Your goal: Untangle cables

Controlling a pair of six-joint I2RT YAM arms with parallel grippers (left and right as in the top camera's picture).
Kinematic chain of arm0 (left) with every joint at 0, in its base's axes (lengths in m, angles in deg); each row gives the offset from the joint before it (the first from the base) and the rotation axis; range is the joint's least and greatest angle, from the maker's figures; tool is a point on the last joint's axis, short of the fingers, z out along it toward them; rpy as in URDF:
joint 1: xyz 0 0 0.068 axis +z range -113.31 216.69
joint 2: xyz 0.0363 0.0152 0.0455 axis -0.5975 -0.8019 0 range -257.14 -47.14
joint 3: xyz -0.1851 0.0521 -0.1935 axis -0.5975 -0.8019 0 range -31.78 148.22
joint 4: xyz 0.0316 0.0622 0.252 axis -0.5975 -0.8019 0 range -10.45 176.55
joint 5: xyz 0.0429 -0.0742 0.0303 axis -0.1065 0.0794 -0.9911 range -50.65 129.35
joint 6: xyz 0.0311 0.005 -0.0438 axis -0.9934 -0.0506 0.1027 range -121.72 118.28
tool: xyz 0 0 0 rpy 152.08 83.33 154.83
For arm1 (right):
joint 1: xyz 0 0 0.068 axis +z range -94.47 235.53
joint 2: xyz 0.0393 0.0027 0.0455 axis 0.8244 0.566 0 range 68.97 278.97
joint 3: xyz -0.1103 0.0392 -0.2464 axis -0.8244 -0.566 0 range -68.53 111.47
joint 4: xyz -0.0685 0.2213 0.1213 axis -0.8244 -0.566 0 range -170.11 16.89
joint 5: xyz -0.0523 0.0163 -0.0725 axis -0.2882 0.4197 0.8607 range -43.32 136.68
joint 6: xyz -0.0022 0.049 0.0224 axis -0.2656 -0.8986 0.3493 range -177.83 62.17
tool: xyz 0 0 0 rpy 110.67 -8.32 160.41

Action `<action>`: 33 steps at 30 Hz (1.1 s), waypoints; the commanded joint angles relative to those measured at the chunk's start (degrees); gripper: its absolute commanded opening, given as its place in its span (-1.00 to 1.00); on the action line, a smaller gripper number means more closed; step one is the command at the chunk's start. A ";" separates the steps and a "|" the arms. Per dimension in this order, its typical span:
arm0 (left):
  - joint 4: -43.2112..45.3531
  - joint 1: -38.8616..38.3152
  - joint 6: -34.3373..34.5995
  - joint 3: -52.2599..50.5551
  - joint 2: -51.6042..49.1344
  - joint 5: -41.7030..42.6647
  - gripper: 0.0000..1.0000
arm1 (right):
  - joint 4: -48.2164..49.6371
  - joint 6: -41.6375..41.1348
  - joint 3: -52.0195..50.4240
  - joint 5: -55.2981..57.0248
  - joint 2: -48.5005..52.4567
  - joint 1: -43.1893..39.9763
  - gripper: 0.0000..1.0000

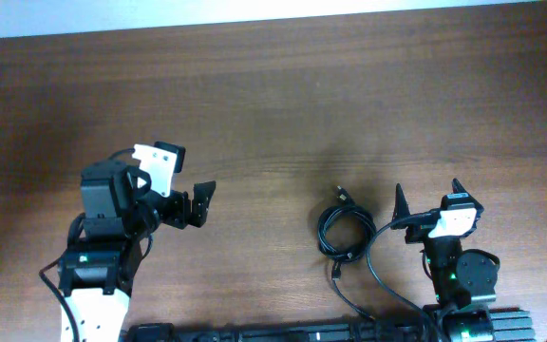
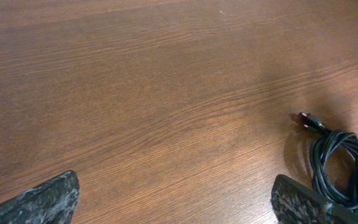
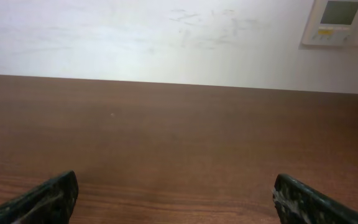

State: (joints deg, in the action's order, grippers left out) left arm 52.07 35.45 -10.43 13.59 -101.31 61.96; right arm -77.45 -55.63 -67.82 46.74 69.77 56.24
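Left fingers (image 2: 42,200), right fingers (image 3: 42,200) apart. Cables (image 1: 345,231) coiled near right arm's thick wire (image 1: 376,273), maybe touching.

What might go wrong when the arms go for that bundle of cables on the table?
The cables lie tightly coiled, so the open left claw may pinch several strands and drag the whole bundle. The right arm's thicker wire curves close beside the coil and might get snagged or grabbed instead. The right claw sits near, yet its wrist view shows no cables, so its approach may be poorly guided.
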 commanded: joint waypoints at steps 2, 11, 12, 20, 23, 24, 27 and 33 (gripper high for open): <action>1.14 -0.15 -1.36 1.33 -1.86 1.60 0.98 | -0.24 0.37 -0.39 0.66 -0.33 -0.35 0.98; 3.58 -0.15 -1.53 1.31 -2.32 1.57 0.98 | -0.24 0.37 -0.39 0.66 -0.33 -0.35 0.98; 4.00 -0.15 -1.53 1.31 -2.43 1.57 0.98 | -0.24 0.37 -0.39 0.66 -0.33 -0.35 0.98; 5.33 -0.15 -1.49 1.31 -2.51 1.62 0.98 | -0.24 0.39 -0.39 0.66 -0.33 -0.35 0.98; 5.18 -0.15 -1.42 1.31 -2.51 1.62 0.98 | -0.24 0.37 -0.39 0.66 -0.33 -0.35 0.98; 4.81 -0.15 -0.52 1.31 -2.49 1.66 0.98 | -0.24 0.37 -0.39 0.66 -0.33 -0.35 0.98; 5.42 -0.15 1.14 1.31 -2.51 1.60 0.98 | -0.24 0.39 -0.39 0.66 -0.31 -0.35 0.98; 8.66 -0.15 1.14 1.31 -2.51 -0.70 0.98 | -0.24 0.37 -0.39 0.66 -0.04 -0.35 0.98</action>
State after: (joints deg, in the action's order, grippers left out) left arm 59.66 35.45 -9.82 13.67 -103.41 62.75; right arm -77.45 -55.61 -67.82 46.74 69.77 56.24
